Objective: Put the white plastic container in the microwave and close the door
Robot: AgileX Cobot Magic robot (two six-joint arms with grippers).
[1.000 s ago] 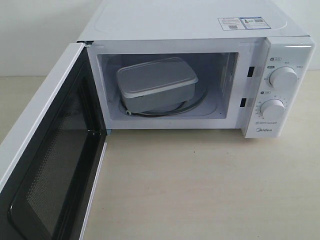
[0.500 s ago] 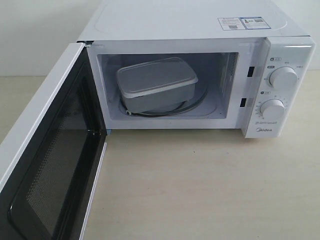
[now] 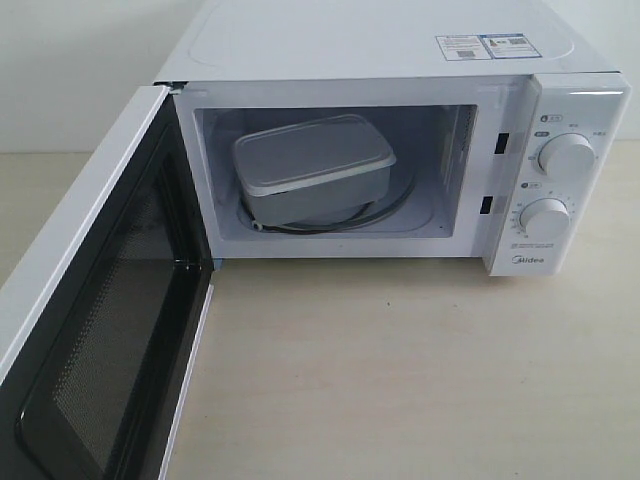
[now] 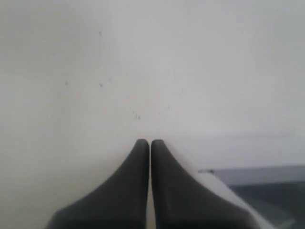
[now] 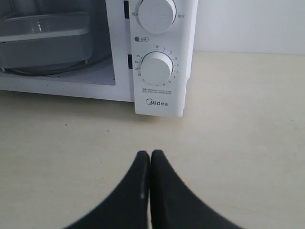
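White plastic container (image 3: 315,165) inside microwave (image 3: 380,45) cavity, lid on, resting on glass turntable (image 3: 390,205), set askew. Microwave at desk's (image 3: 400,380) far edge. Door (image 3: 100,330) swung fully open, reaching toward near left corner, mesh inner face showing. Left gripper (image 4: 150,143) fingertips pressed together, empty, in open air, facing plain white surface. Right gripper (image 5: 150,153) pinched closed, empty, low over desk, facing timer knob (image 5: 156,68).

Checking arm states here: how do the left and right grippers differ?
The left gripper faces a plain white surface; the right gripper faces the knobs of the microwave. Tan table lies under the right gripper; a dark pane edge shows beside the left gripper. Both are shut, holding nothing.
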